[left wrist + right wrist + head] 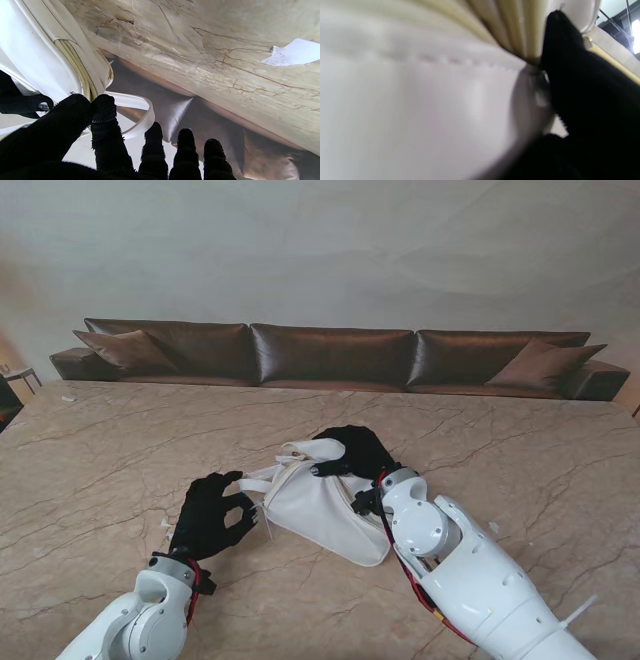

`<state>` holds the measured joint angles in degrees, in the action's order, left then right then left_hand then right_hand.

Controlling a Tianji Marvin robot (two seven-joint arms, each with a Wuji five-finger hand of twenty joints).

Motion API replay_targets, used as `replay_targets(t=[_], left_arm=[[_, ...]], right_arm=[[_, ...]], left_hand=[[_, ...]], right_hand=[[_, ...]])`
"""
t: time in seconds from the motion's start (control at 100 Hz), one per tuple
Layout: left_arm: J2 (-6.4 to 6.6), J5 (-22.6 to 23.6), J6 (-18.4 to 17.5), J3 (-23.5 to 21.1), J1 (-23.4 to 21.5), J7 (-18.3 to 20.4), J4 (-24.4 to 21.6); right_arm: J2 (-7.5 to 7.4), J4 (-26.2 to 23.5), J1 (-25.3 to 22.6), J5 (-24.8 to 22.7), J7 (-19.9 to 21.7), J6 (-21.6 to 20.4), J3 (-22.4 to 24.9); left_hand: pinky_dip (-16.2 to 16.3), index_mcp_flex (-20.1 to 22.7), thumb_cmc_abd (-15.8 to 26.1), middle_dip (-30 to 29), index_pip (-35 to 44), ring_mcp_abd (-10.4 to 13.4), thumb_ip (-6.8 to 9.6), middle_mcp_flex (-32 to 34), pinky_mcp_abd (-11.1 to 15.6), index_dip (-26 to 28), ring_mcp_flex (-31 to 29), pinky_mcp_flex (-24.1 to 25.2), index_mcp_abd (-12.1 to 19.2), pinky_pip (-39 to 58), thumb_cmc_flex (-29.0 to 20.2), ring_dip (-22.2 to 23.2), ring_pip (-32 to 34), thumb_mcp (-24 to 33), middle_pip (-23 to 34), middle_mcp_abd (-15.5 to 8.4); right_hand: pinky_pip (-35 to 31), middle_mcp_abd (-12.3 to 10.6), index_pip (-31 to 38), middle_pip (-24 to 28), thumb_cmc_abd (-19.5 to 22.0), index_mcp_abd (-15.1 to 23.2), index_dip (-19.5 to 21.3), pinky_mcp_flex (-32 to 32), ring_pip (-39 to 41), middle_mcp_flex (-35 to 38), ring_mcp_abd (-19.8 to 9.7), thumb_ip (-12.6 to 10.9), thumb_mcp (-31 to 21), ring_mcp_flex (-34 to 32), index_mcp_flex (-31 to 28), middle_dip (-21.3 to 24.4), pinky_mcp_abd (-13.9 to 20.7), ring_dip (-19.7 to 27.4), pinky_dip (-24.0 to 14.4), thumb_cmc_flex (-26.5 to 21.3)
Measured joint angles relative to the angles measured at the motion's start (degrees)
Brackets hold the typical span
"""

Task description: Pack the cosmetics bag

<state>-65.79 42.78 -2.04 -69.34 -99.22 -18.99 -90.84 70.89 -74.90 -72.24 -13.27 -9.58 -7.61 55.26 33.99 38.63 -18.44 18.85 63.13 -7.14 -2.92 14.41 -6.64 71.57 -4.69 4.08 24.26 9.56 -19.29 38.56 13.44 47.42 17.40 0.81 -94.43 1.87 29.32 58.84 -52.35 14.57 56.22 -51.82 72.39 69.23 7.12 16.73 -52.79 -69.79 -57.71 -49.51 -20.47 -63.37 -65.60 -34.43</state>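
The white cosmetics bag (pixel 325 505) is held up above the marble table (pixel 120 450) by my right hand, roughly in the middle and close to me, between my 2 hands. Its zipper edge runs along the side that faces my left hand, and a white strap (pixel 140 112) loops out from the end nearest my left hand.

My left hand (pixel 212 515) sits just left of the bag, palm turned toward it. Thumb and index finger (pixel 106 117) curve toward each other by the bag's left end, right where the zipper track (pixel 75 65) ends; I cannot tell whether they grip the pull, the strap root or neither. The other 3 fingers stand loose and apart.

My right hand (pixel 352 452) holds the far right part of the bag, fingers curled over its top edge and clamped on the white material. The right wrist view is blurred, showing only white bag wall, cream zipper ribs and 1 black finger (pixel 566 50) pressed against them.

A small white paper scrap (pixel 292 53) lies on the table, well apart from the bag. A brown sofa (pixel 330 355) runs along the table's far edge.
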Motion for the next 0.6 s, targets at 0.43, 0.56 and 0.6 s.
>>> replay_targets(t=[0.43, 0.56, 0.6], left_arm=[[-0.09, -10.07, -1.56, 3.55, 1.17, 4.07, 2.14], [0.38, -11.59, -2.91, 5.13, 1.76, 6.87, 3.13], [0.55, -11.89, -3.37, 5.78, 2.02, 7.38, 3.42]], right_arm=[[2.6, 2.32, -0.6, 8.72, -7.61, 0.35, 0.37], [2.95, 2.68, -0.37, 9.87, -7.92, 0.35, 0.16], [3.05, 2.76, -0.27, 10.49, -8.14, 0.35, -0.01]], left_hand=[[2.78, -0.12, 0.0, 0.14, 0.98, -1.21, -0.81, 0.06, -0.54, 0.05, 0.0, 0.37, -5.31, 0.8, -0.6, -0.14, 1.37, -0.06, 0.02, 3.62], [2.79, -0.13, 0.0, 0.16, 1.78, -1.21, -0.81, 0.07, -0.54, 0.05, 0.0, 0.37, -6.31, 0.8, -0.6, -0.24, 1.37, -0.06, 0.04, 2.39], [2.79, -0.14, 0.0, 0.16, 1.99, -1.21, -0.81, 0.07, -0.54, 0.05, 0.0, 0.37, -6.73, 0.8, -0.6, -0.28, 1.37, -0.06, 0.04, 2.37]], right_hand=[[-0.33, 1.76, -0.01, 0.67, -1.47, -0.72, 0.0, 0.23, 1.48, 0.51, 2.01, 0.02, 2.53, -0.03, -1.12, -0.34, -0.79, -0.78, -0.11, -5.29], [-0.34, 1.86, -0.01, 1.26, -3.82, -0.73, 0.0, 0.27, 1.8, 0.54, 2.18, -0.18, 2.5, -0.03, -2.5, -0.58, -0.83, -0.94, -0.64, -6.23], [-0.34, 1.86, -0.01, 1.31, -4.11, -0.73, 0.0, 0.28, 1.96, 0.54, 2.19, -0.18, 2.5, -0.03, -2.67, -0.6, -0.84, -0.95, -0.77, -6.41]])
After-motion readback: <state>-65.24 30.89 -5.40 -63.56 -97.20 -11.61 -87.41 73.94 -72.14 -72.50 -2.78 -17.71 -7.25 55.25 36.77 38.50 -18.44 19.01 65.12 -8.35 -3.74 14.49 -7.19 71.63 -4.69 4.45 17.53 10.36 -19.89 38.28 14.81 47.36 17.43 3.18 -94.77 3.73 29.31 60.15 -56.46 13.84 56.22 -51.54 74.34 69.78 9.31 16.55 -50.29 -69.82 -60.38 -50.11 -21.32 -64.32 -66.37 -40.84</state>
